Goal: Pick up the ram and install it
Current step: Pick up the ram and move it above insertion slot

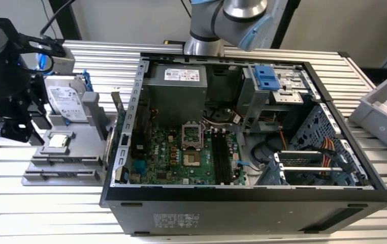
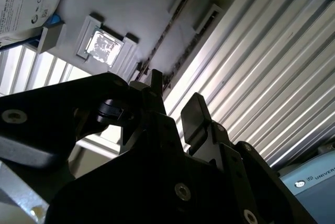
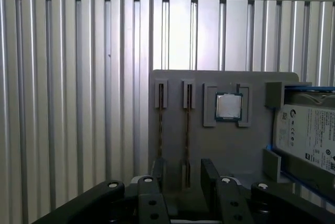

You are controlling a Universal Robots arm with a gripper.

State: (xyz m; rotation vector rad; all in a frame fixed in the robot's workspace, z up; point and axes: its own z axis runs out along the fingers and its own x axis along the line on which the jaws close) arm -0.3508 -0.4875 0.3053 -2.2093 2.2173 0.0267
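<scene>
Bottom centre of first wrist view, fingers (image 3: 210, 174) spread wide, empty, lined up either side of ram (image 3: 187, 130), edge-up in tray (image 3: 230, 150) slot. Risk: one finger sits over neighbour stick (image 3: 160, 124), could clip it; off-centre pinch tilts ram.

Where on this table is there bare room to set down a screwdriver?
Bare ribbed table lies nearer the camera than the grey tray, at the exterior view's lower left, and beyond the tray beside the corner of the computer case. Crowded: the tray itself, holding hard drive, CPU and ram, with the end effector over it.
</scene>
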